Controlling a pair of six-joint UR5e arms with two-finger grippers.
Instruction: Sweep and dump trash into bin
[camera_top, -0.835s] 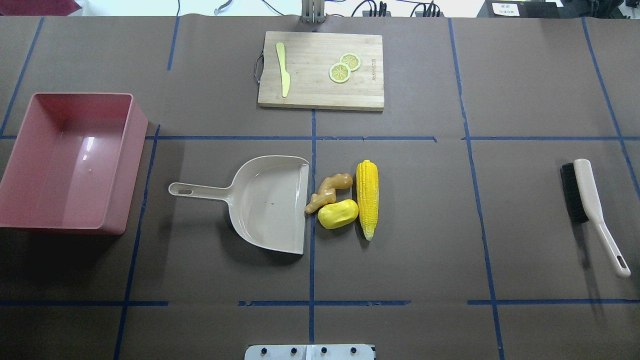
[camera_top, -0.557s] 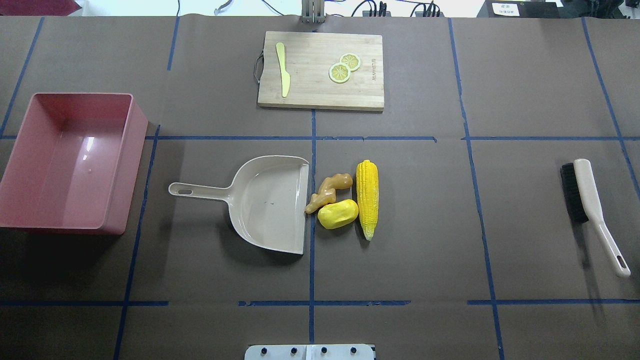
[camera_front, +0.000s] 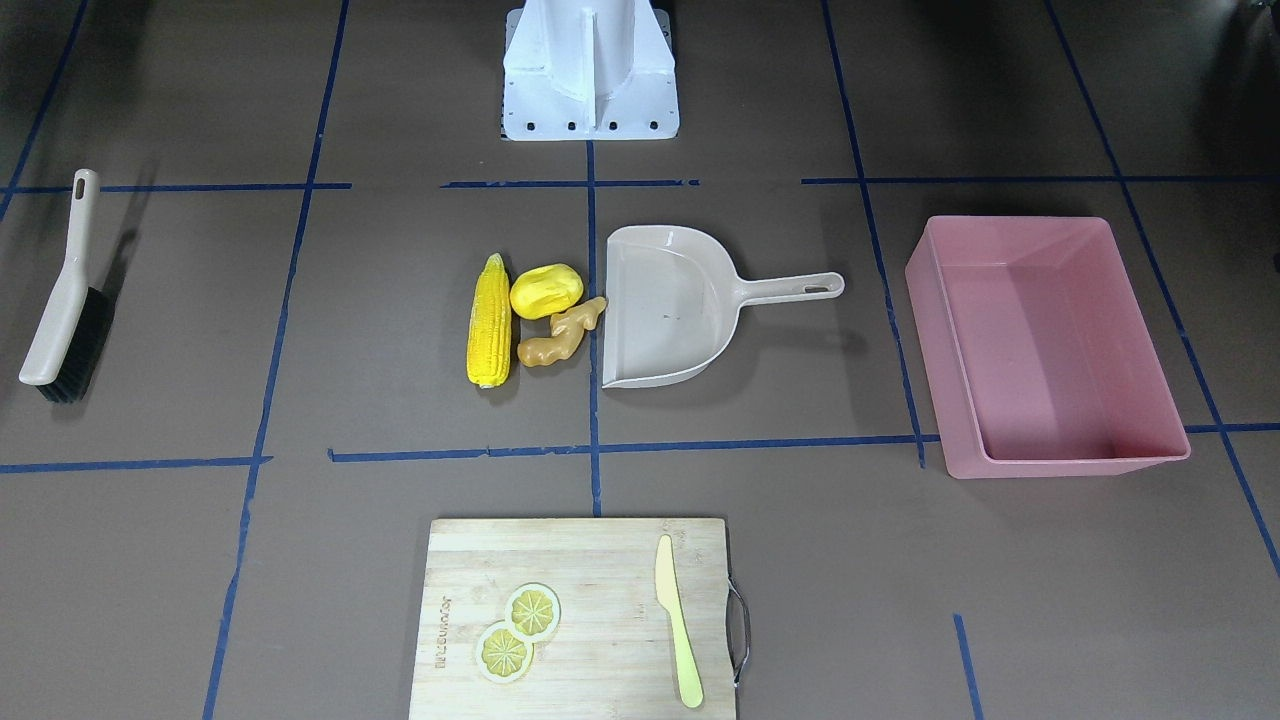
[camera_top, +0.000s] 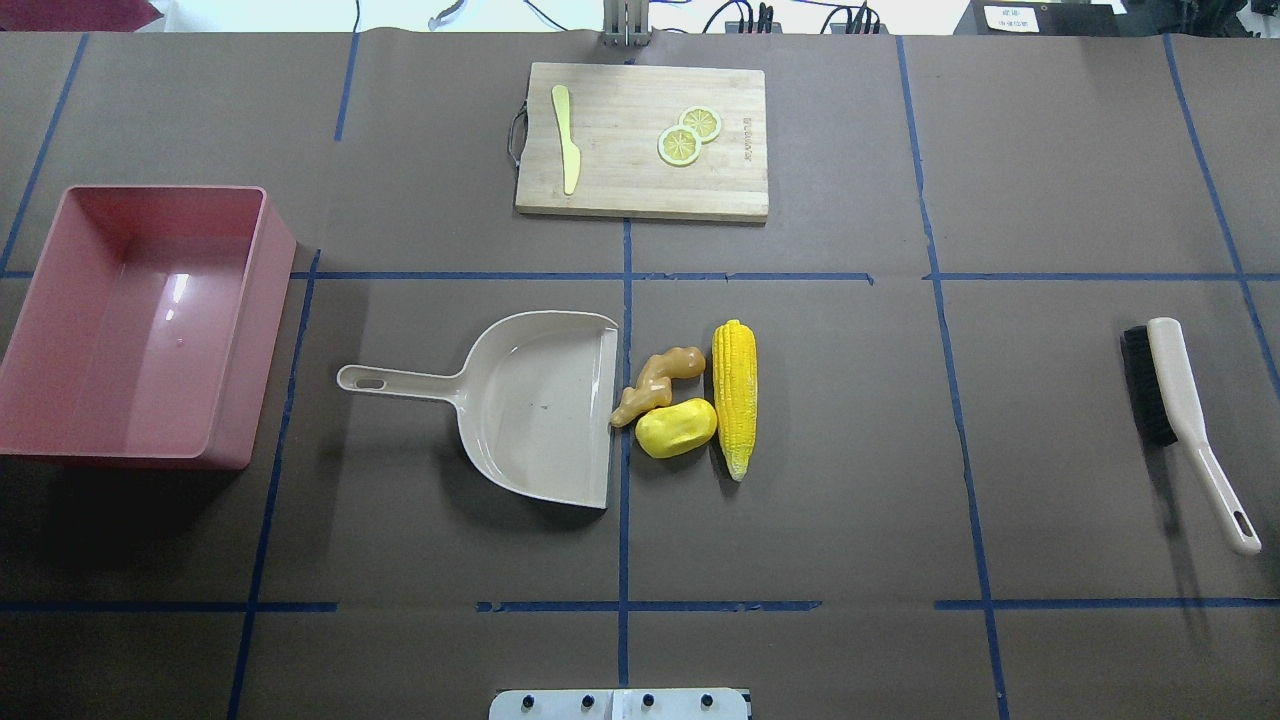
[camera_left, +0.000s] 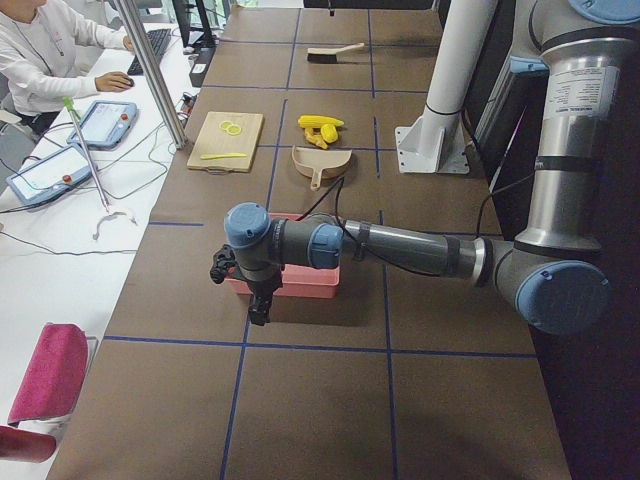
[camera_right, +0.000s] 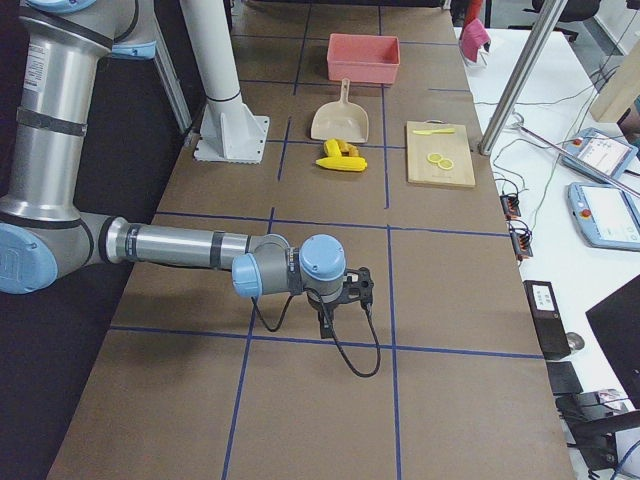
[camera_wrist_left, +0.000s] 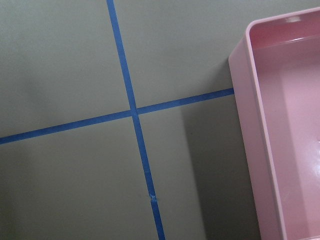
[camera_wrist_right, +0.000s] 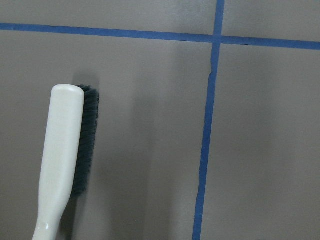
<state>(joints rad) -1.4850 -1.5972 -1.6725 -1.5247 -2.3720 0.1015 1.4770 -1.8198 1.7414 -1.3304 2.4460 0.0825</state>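
Trash: ribbed yellow corn cob (camera_top: 735, 398), smooth rounded yellow lump (camera_top: 677, 428) and knobbly tan ginger root (camera_top: 655, 385), clustered at the straight lip of the beige plastic dustpan (camera_top: 540, 410), mid-counter (camera_top: 850, 500). Open room lies beyond the cob.
Glossy pink bin (camera_top: 258, 330): sloping walls, at the counter's left end, well apart from the trash.
Left gripper (camera_left: 258, 305), right gripper (camera_right: 325, 325): both empty; opening cannot be told.
Trash and dustpan lie unchanged from the earlier frames.

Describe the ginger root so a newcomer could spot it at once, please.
On the table, find the central beige dustpan; three toy foods lie at its open edge. The ginger root is the one nearest that edge, knobbly and tan-brown, unlike the smooth yellow lump and long corn cob beside it.
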